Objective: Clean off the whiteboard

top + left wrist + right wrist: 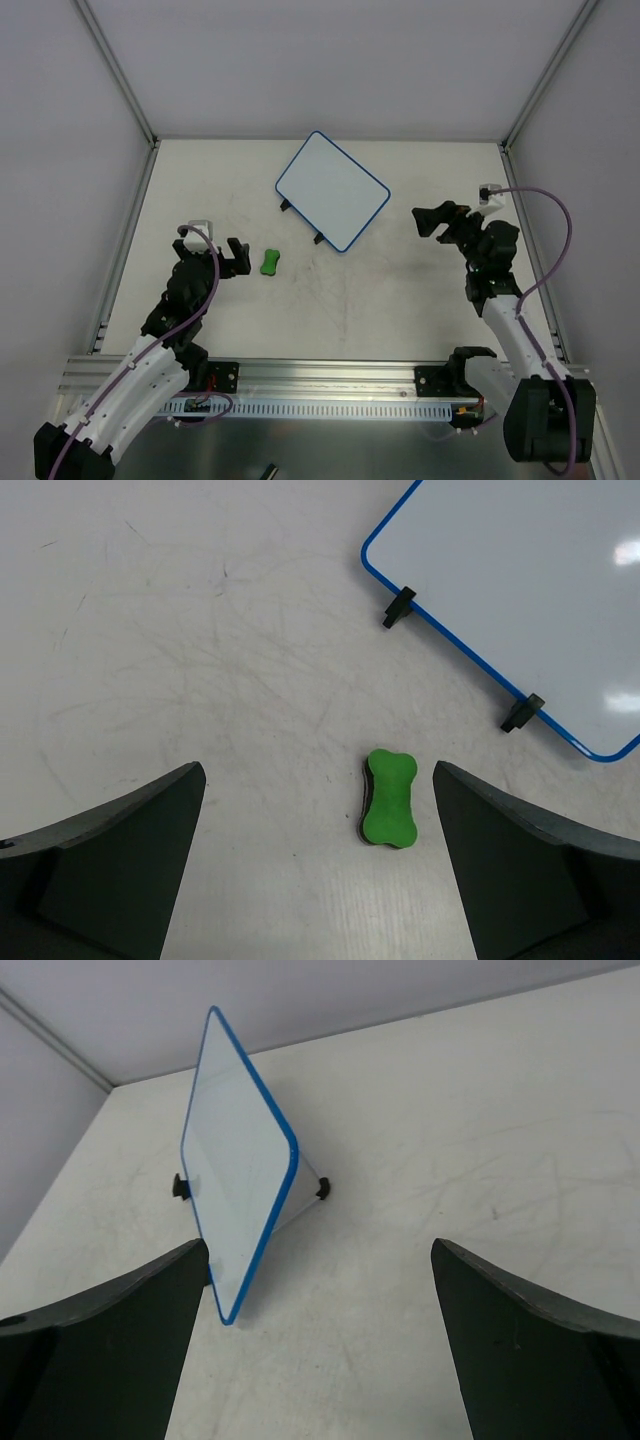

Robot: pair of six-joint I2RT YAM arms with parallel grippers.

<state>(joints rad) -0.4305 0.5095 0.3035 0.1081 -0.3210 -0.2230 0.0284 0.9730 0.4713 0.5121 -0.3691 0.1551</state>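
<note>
Resting toward the far middle of the table (400, 300), the whiteboard (332, 190) is a smooth, glossy white rectangle with a thin blue rim and rounded corners. From the top view it sits turned on the diagonal, its long axis running from far-left to near-right, with two small black feet (302, 222) along the near-left long edge. The left wrist view shows those feet (398, 607) closely and catches bright glare on the board's face (520, 590). The right wrist view sees the board (235, 1190) almost edge-on, where it seems propped at a slant, though how steeply I cannot tell. Only the top and left wrist views show the green eraser (390, 798), a bone-shaped pad with a dark underside lying flat on the matte, grey-scuffed table, near the board but apart from it. The left gripper (238, 257) hangs just left of the eraser, jaws spread wide and empty. The right gripper (424, 222), jaws equally wide and empty, faces the board's right corner from nearby.
</note>
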